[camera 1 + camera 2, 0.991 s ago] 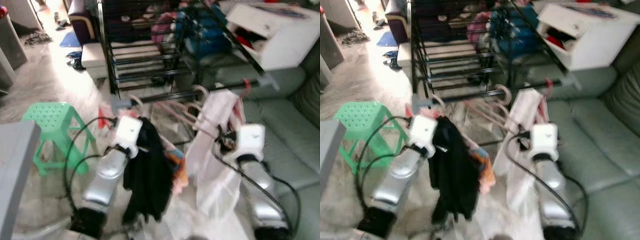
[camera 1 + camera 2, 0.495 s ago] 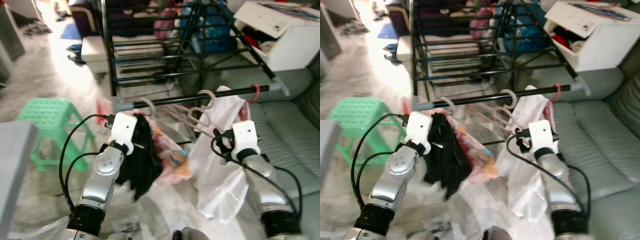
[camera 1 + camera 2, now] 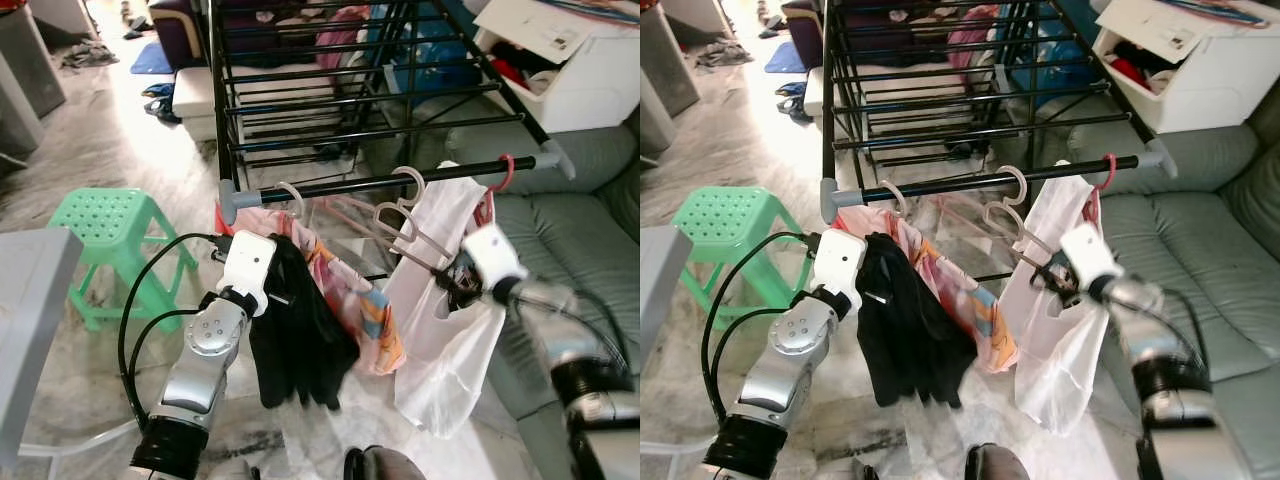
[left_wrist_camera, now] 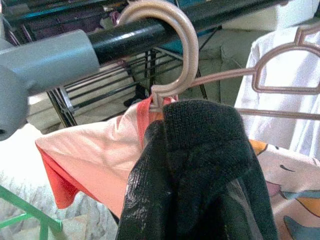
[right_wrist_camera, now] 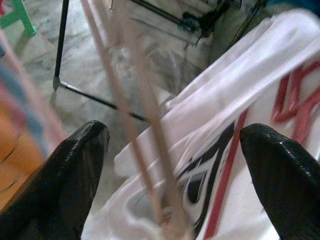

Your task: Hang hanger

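A black bar (image 3: 400, 178) with grey end caps fronts the drying rack. A pinkish hanger (image 4: 172, 55) has its hook over that bar near the left cap, with a pink and orange garment (image 3: 350, 300) under it. My left gripper (image 3: 280, 255) is just below the hook, shut on a black garment (image 3: 300, 330), which drapes over and hides its fingers. Further along the bar hang an empty beige hanger and a red hanger with a white garment (image 3: 440, 340). My right gripper (image 5: 175, 150) is open, with thin hanger rods (image 5: 140, 125) running between its fingers in front of the white garment.
The black drying rack (image 3: 330, 90) stands ahead with clothes behind it. A green stool (image 3: 110, 225) is to the left beside a grey table edge (image 3: 30, 300). A grey-green sofa (image 3: 590, 220) lies to the right, with a white cabinet (image 3: 570, 70) above it.
The camera has shifted and steadied. The black garment now slants off to the right below my left gripper. My right arm has swung out to the right and is blurred.
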Robot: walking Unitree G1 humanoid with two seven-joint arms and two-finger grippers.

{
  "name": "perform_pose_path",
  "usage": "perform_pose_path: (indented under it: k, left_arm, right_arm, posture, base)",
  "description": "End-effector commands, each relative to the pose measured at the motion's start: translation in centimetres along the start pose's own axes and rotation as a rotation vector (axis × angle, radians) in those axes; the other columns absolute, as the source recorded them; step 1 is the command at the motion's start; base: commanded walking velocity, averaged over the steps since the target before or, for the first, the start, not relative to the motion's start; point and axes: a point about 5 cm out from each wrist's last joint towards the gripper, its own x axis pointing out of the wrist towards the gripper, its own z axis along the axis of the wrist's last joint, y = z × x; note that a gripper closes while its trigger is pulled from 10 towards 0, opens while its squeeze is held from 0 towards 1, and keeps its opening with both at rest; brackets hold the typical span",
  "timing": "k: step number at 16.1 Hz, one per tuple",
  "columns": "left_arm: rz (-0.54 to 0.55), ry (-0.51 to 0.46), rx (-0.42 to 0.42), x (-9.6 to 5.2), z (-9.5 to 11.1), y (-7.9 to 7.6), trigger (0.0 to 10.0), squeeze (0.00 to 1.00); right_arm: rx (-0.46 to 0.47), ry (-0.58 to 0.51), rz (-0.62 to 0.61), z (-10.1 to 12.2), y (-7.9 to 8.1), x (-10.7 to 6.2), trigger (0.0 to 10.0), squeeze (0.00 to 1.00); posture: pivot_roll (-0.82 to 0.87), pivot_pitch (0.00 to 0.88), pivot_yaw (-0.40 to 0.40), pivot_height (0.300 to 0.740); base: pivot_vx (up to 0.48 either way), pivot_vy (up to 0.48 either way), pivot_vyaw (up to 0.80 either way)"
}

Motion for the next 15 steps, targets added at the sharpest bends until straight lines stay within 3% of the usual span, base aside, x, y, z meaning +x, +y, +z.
perform_pose_path:
  k: [1,2,15]
  left_arm:
    - [-0.002,-0.04,0.011,0.0,1.0,0.2,10.0,0.0]
    - [-0.009,-0.039,0.013,0.0,1.1,0.1,10.0,0.0]
    - [-0.012,-0.037,0.028,0.2,1.1,0.1,10.0,0.0]
  right_arm:
    - [-0.029,0.002,0.048,0.5,-0.2,0.3,3.0,0.0]
    - [-0.027,0.019,0.079,0.7,-0.4,0.6,0.0,0.0]
    - [0.0,0.029,0.249,2.3,-0.7,1.3,0.0,0.0]
  posture:
    - [-0.01,0.073,0.001,0.74]
    - [-0.01,0.071,0.004,0.74]
    - [-0.01,0.047,-0.006,0.74]
  base:
    - [0.0,0.0,0.0]
    - [0.0,0.0,0.0]
    - [0.0,0.0,0.0]
